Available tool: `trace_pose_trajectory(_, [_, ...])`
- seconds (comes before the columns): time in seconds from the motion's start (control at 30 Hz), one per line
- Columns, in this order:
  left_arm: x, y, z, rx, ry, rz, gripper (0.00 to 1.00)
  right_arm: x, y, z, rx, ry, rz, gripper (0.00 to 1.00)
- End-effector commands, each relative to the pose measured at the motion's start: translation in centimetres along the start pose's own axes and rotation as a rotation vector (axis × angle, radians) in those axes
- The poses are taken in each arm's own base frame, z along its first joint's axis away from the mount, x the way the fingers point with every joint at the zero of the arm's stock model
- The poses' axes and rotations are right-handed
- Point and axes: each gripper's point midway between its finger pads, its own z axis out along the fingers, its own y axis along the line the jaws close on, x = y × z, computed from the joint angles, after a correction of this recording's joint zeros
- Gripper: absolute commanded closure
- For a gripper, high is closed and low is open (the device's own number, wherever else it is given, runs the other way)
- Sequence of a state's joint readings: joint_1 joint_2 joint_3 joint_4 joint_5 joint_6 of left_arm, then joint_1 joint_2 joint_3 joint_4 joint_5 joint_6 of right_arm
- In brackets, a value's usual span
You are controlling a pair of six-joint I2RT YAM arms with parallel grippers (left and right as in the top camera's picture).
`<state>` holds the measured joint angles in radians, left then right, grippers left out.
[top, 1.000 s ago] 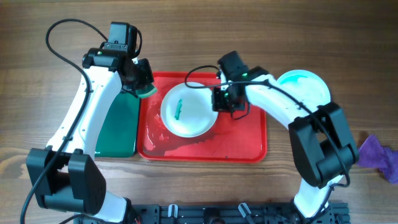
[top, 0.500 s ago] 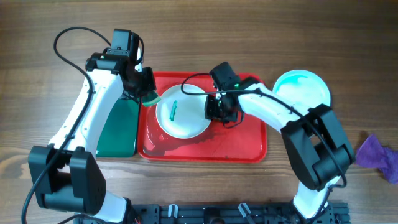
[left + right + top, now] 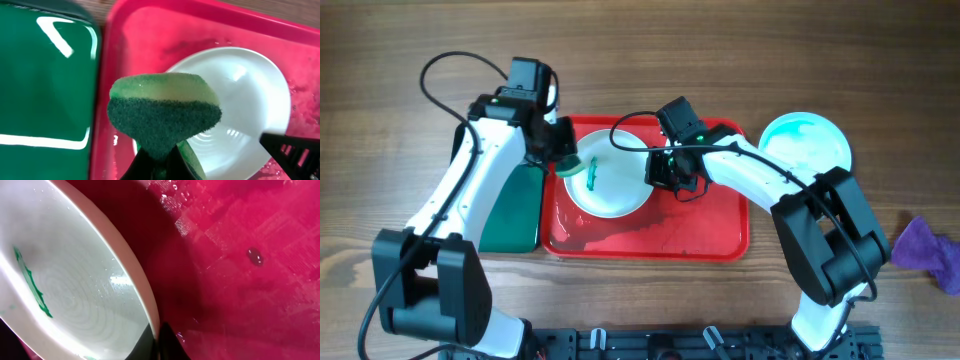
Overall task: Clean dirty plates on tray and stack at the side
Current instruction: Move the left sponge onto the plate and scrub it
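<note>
Wood table, wet red tray — left pincer clamps a sponge, right pincer pinches the rim of the streaked plate.

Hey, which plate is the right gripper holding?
The green-streaked plate over the red tray; the right gripper pinches its rim. The teal-smeared plate sits apart on the table.

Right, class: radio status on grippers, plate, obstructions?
Left gripper shut on sponge, at left rim of plate. Right gripper shut on its right rim, over tray. Green streak unwiped. Nothing between sponge and streak.

Plate in tray (smaller tray left) — another plate right.
</note>
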<state>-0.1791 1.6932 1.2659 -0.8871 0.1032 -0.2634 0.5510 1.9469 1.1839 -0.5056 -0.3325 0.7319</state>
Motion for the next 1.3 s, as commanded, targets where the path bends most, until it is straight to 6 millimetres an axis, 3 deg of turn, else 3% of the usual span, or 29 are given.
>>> trace_pose_trajectory(0.0, [0.8,-2.0,0.7,0.019,0.014,0.123,0.96,-0.1,-0.8,0.6,0.006,0.012,-0.014,0.96])
trace_pose_trajectory(0.37, [2.5,-1.9,8.0,-0.035,0.153,0.243,0.96,-0.5,-0.9,0.4,-0.008,0.01,-0.031,0.95])
trace_pose_trajectory(0.5, [4.9,-2.4,10.9,-0.035,0.255,0.288,0.96,-0.5,-0.9,0.4,-0.008,0.01,-0.035,0.96])
trace_pose_trajectory(0.57, [6.7,-4.5,11.2,0.081,0.32,0.341,0.96,-0.5,-0.9,0.4,-0.009,0.009,-0.036,0.96])
trace_pose_trajectory(0.67, [9.5,-9.9,9.3,0.426,0.395,0.475,0.96,-0.5,-0.8,0.4,-0.009,0.009,-0.036,0.96])
trace_pose_trajectory(0.73, [9.7,-10.6,9.0,0.473,0.396,0.491,0.96,-0.5,-0.8,0.4,-0.013,0.01,-0.04,0.96])
trace_pose_trajectory(0.8, [8.6,-9.5,9.8,0.399,0.361,0.467,0.96,-0.5,-0.7,0.4,-0.017,0.011,-0.045,0.96])
trace_pose_trajectory(0.87, [6.2,-6.5,11.2,0.187,0.291,0.337,0.96,-0.5,-0.7,0.4,-0.017,0.011,-0.044,0.96])
trace_pose_trajectory(0.9, [4.0,-3.7,11.8,0.011,0.212,0.219,0.96,-0.5,-0.7,0.4,-0.017,0.011,-0.044,0.96])
trace_pose_trajectory(0.97, [0.9,-0.1,11.9,-0.183,0.082,0.071,0.96,-0.5,-0.7,0.4,-0.017,0.011,-0.044,0.96])
trace_pose_trajectory(1.07, [-1.2,2.7,11.2,-0.337,-0.038,-0.042,0.96,-0.5,-0.7,0.4,-0.017,0.011,-0.047,0.96])
trace_pose_trajectory(1.17, [-1.1,3.4,10.9,-0.388,-0.05,-0.071,0.96,-0.5,-0.7,0.4,-0.017,0.01,-0.048,0.96])
trace_pose_trajectory(1.27, [2.3,2.0,11.2,-0.311,0.115,0.035,0.96,-0.5,-0.7,0.4,-0.018,0.01,-0.049,0.96])
